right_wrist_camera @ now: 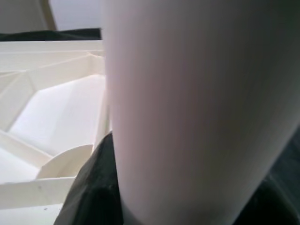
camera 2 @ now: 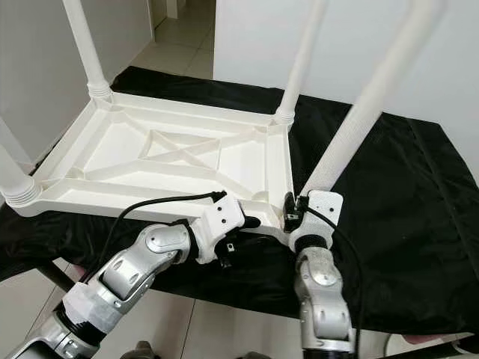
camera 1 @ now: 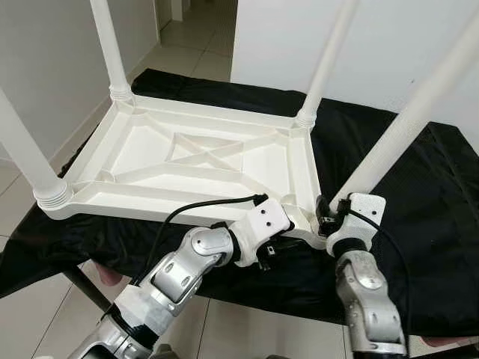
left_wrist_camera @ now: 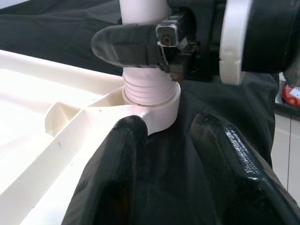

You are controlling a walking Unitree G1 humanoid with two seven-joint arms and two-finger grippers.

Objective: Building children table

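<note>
Right gripper [left_wrist_camera: 154, 44] clamps the leg [camera 1: 408, 112] at the tabletop's [camera 1: 187, 161] five-o'clock corner. Left gripper [left_wrist_camera: 173, 154], fingers spread, waits just short of that socket [left_wrist_camera: 157, 101]. Likely the last leg's seating; next, twist it home.

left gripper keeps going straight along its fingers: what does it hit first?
Most likely the white plastic tabletop's round corner socket, where the white threaded leg screws in. It lies dead ahead of the left gripper; depth unclear.
</note>
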